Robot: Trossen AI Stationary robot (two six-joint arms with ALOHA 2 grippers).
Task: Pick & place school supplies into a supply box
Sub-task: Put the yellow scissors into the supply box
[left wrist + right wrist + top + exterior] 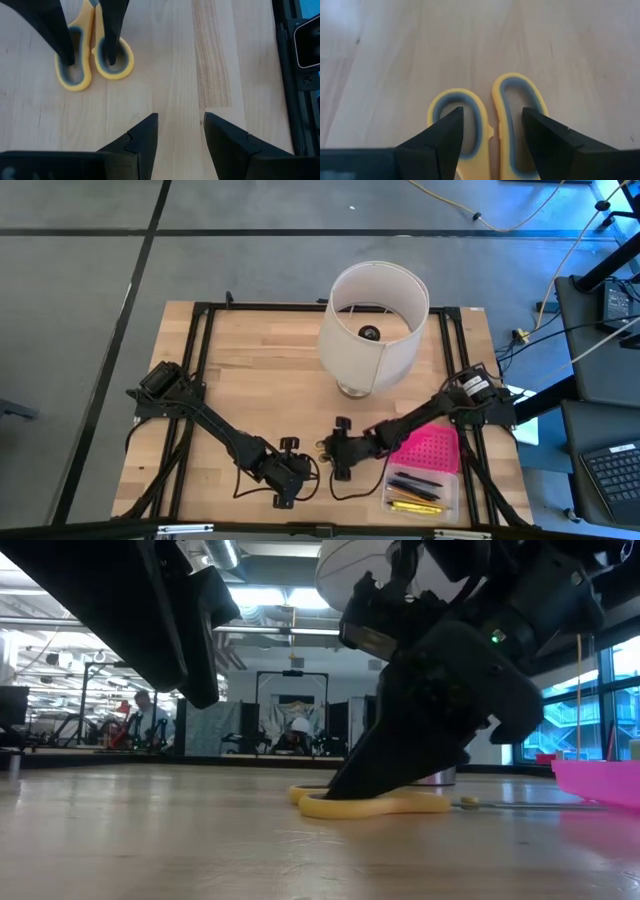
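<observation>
Right claw [490, 145] spread, my fingertips planted inside both loops of the scissors [487, 127], whose blades run back beneath my wrist.

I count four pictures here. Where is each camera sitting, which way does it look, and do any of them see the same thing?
High view: above the table, looking straight down; both arms, lampshade, box.
Low view: at tabletop height, looking across into the room; right gripper down on the scissors.
Left wrist view: on the left arm, looking past the open left gripper at bare wood.
Right wrist view: on the right arm; open fingers set in the scissor handles.
Shared: low and both wrist views show the scissors.
</observation>
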